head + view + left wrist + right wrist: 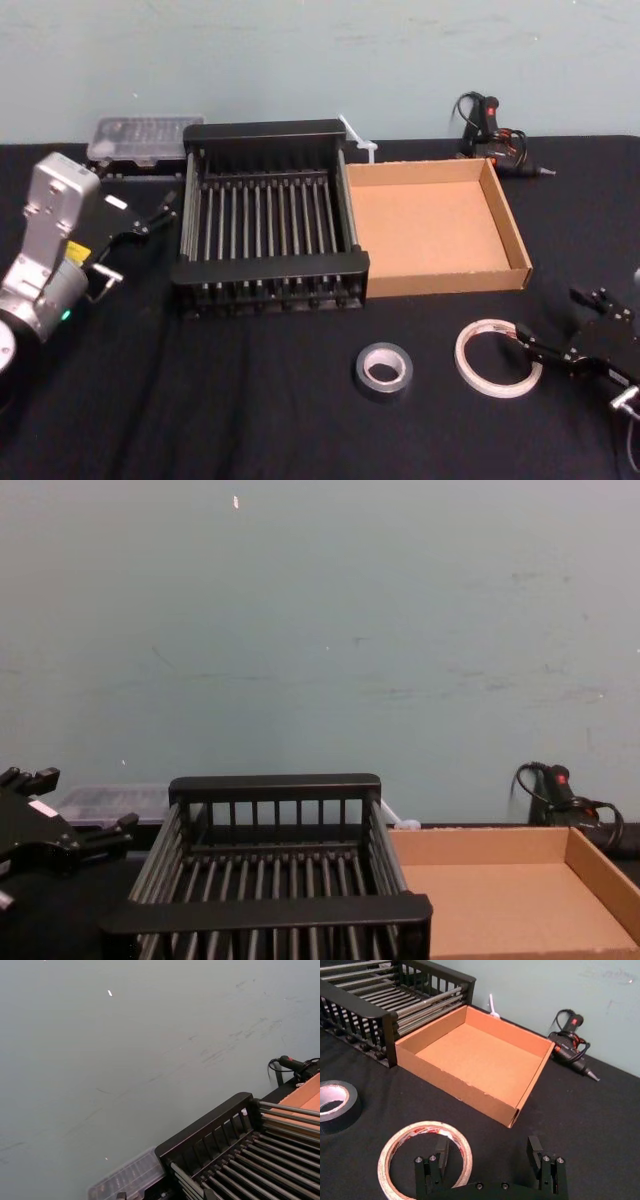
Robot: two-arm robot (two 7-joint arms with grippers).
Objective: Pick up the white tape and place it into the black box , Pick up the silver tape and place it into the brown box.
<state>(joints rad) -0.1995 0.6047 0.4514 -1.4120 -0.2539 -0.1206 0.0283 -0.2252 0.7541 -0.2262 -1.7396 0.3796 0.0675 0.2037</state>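
So, right gripper point(488, 1152) lower right, jaws spread wide astride the rim of white tape point(463, 360), clamping nothing. Beside it, silver tape point(383, 390), bottom centre. Left gripper point(145, 238) parked far left, jaws apart.

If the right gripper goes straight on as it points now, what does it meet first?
Probably the brown box: the open right gripper points towards it, though its height above it is unclear.

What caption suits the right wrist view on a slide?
Open right hand poised at the white tape's rim, with the silver tape and brown box beyond.
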